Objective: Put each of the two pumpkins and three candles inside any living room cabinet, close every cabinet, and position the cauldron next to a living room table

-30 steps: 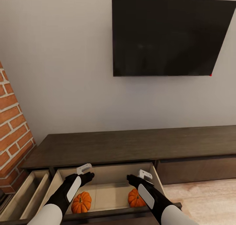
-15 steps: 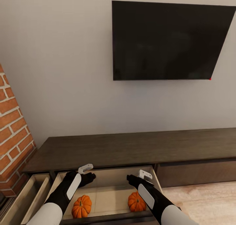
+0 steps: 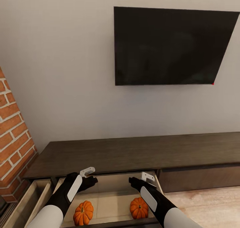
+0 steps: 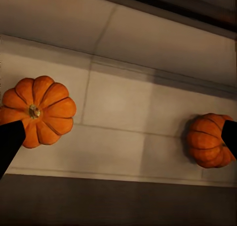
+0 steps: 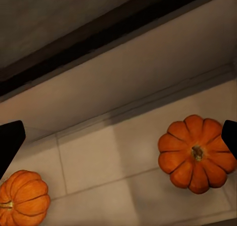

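Observation:
Two orange pumpkins lie apart on the pale floor of an open drawer (image 3: 113, 183) in the dark-brown cabinet (image 3: 133, 151): one to the left (image 3: 83, 213), one to the right (image 3: 139, 208). My left gripper (image 3: 92, 180) hovers open above the drawer near its back wall, over the left pumpkin. My right gripper (image 3: 132, 181) hovers open over the right one. In the left wrist view both pumpkins (image 4: 39, 110) (image 4: 210, 140) lie below the spread fingertips (image 4: 10, 142). The right wrist view looks down on the same pair (image 5: 197, 154) (image 5: 22, 199) between its fingertips (image 5: 9, 139).
A second drawer (image 3: 30, 198) stands open at the cabinet's left end, beside a brick wall (image 3: 13, 148). A black TV (image 3: 166, 46) hangs on the grey wall above the cabinet. Pale wood floor (image 3: 206, 204) lies to the right, in front of a shut drawer front (image 3: 200, 178).
The camera has risen, so the whole picture has slid down and the drawer's front edge is now at the bottom of the frame. Both grippers stay open above the drawer, and the pumpkins have not moved.

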Robot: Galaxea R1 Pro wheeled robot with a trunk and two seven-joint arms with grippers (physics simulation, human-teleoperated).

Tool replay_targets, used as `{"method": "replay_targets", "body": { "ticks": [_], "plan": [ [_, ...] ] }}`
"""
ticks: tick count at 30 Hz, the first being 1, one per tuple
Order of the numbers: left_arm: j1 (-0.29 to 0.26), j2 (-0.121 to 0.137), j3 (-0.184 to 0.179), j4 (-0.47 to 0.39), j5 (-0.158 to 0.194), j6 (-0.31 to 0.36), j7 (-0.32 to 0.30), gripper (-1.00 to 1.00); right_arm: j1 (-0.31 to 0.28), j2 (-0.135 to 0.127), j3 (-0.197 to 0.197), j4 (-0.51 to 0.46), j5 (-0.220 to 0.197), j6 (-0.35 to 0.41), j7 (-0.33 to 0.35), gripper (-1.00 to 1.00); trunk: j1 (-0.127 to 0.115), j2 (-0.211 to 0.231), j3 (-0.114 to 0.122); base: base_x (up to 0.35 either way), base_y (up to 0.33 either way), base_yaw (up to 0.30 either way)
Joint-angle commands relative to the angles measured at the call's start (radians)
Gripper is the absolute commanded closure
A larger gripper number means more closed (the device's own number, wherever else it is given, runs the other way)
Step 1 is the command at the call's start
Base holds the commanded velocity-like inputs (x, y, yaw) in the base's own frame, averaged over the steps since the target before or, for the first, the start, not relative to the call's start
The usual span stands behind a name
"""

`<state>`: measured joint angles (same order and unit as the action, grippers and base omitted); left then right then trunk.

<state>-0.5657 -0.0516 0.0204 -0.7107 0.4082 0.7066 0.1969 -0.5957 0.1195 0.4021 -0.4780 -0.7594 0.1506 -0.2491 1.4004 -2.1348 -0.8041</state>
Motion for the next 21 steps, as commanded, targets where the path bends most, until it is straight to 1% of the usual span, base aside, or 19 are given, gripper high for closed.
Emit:
{"method": "replay_targets", "body": {
  "ticks": [1, 7, 13, 17, 21],
  "plan": [
    [0.0, -0.001, 0.002, -0.002, 0.011, 0.005, 0.008, -1.0, -0.001, -0.001, 0.007, -0.002, -0.006, 0.003, -0.006, -1.0, -0.004, 0.007, 0.002, 0.0, 0.0, 0.0],
    [0.0, 0.0, 0.002, -0.001, 0.011, 0.007, 0.01, -1.0, 0.0, -0.001, 0.007, -0.002, -0.007, 0.016, -0.004, -1.0, -0.027, 0.049, 0.021, 0.0, 0.0, 0.0],
    [0.0, 0.001, 0.003, -0.002, 0.011, 0.007, 0.01, -1.0, 0.0, -0.001, 0.004, -0.017, -0.007, 0.12, -0.005, -1.0, -0.05, 0.091, 0.04, 0.0, 0.0, 0.0],
    [0.0, 0.002, 0.003, -0.003, 0.011, 0.007, 0.01, -1.0, -0.001, -0.001, 0.002, -0.027, -0.008, 0.149, -0.006, -1.0, -0.065, 0.119, 0.052, 0.0, 0.0, 0.0],
    [0.0, 0.001, 0.003, -0.012, 0.011, 0.008, 0.011, -1.0, -0.001, -0.001, 0.0, -0.029, -0.008, 0.158, -0.006, -1.0, -0.081, 0.147, 0.065, 0.0, 0.0, 0.0]
  ]
}}
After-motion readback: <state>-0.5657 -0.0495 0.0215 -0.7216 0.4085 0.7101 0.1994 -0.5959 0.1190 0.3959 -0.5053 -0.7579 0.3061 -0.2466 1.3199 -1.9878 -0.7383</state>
